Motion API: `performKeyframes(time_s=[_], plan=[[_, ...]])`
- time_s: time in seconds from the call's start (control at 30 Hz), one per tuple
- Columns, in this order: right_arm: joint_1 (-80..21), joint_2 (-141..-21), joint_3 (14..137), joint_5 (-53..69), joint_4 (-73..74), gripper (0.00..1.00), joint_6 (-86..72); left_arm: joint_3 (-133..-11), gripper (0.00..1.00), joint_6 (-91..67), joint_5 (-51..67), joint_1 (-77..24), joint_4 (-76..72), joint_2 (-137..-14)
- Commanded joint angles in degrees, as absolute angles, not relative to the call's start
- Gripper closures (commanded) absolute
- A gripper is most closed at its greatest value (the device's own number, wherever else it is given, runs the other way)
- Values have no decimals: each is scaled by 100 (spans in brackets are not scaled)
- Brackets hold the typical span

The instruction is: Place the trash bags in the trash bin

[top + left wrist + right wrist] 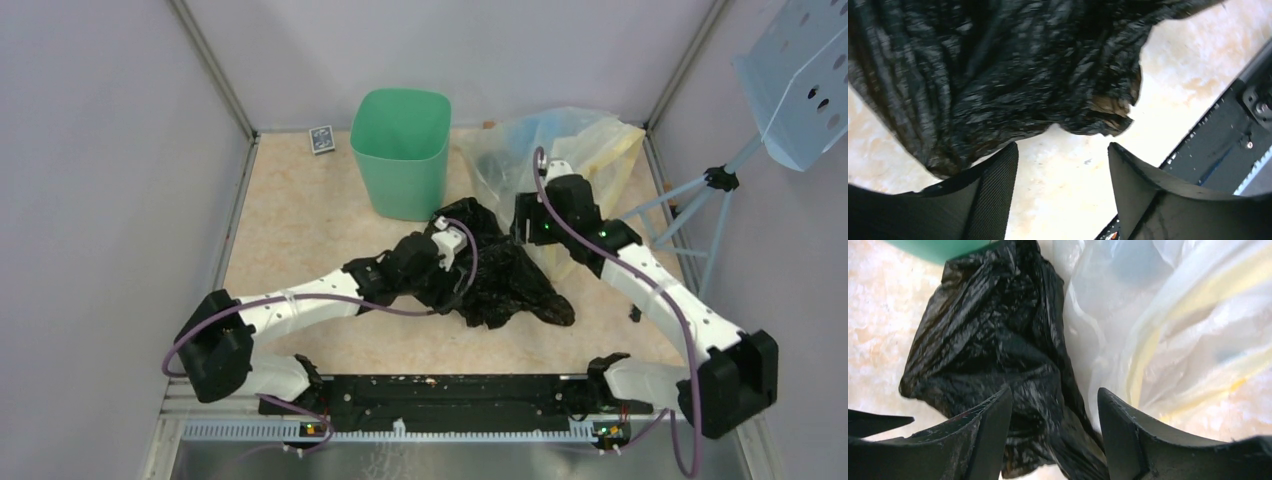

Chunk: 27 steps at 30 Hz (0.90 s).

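While their jaws stand spread and empty, the left gripper [1062, 150] and right gripper [1054, 396] flank the crumpled black trash bag [505, 280], probably to bunch it for lifting; it lies just near-right of the trash bin [400, 160]

A lab test cell: grey panel walls [90, 180] enclosing a table [290, 220].

trash bag [495, 275] before trash bin [400, 150]

Crumpled black trash bag [505, 285] on table [290, 230], mint-green bin [400, 160] just behind
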State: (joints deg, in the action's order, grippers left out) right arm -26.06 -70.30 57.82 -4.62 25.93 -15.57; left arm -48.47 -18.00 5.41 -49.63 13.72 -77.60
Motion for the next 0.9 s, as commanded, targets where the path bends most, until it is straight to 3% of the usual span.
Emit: performKeyframes(time_s=[0.0,0.17,0.33,0.5,0.63,0.7,0.8,0.87], plan=[[-2585,-6071,5419,-224,3000,38,-1678,-5144,33,-1253,129,-5497,1110,-7744],[-2580,-5469,5065,-25,3240,41,-1833,-5539,45,-918,421,-5639,1015,-8381],[-2579,-5095,4738,132,3242,42,-2054,-5967,40,-814,504,-5676,1111,-9178],[-2584,-4815,4501,187,3162,42,-2175,-6196,42,-843,489,-5686,1090,-9728],[-2584,-4671,4410,183,3116,42,-2199,-6216,54,-921,352,-5686,1063,-10009],[-2579,-4639,4360,164,3114,42,-2227,-6220,68,-957,399,-5686,1019,-10114],[-2581,-4536,4310,261,3092,43,-2259,-6209,99,-1082,498,-5686,1025,-10075],[-2584,-4438,4305,419,3081,43,-2239,-6159,100,-1231,447,-5686,1039,-9841]])
